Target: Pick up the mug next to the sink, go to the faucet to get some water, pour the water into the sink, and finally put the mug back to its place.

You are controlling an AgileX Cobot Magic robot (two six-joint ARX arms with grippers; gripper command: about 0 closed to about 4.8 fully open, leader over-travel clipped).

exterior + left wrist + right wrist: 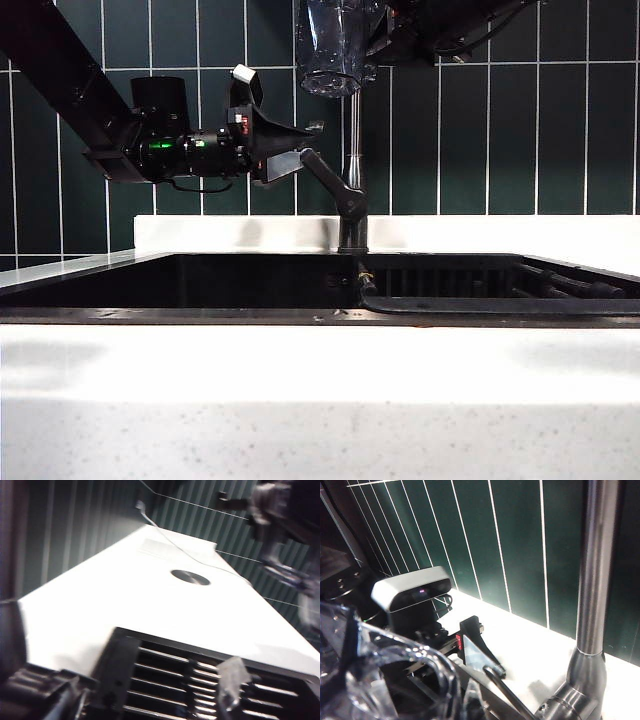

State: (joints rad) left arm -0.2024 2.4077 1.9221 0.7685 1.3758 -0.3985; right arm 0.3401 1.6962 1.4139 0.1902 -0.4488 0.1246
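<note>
The left gripper's (303, 148) fingers (285, 164) stand apart on either side of the lever handle (326, 178) of the faucet (351, 190); whether they press it I cannot tell. Open air lies below them down to the rim of the black sink (180, 285). The left wrist view is blurred, showing the slatted rack (200, 680) and the white counter (125, 595).

The right gripper (372, 45), largely cut off by the exterior view's upper edge, has its fingers closed on the mug (332, 45), high above the left gripper's fingers and close beside the faucet pipe. The mug's top is cropped, so any contents cannot be told. In the right wrist view the glass (395, 680) hides that gripper's fingers, with the pipe (597, 570) standing well beyond them.
</note>
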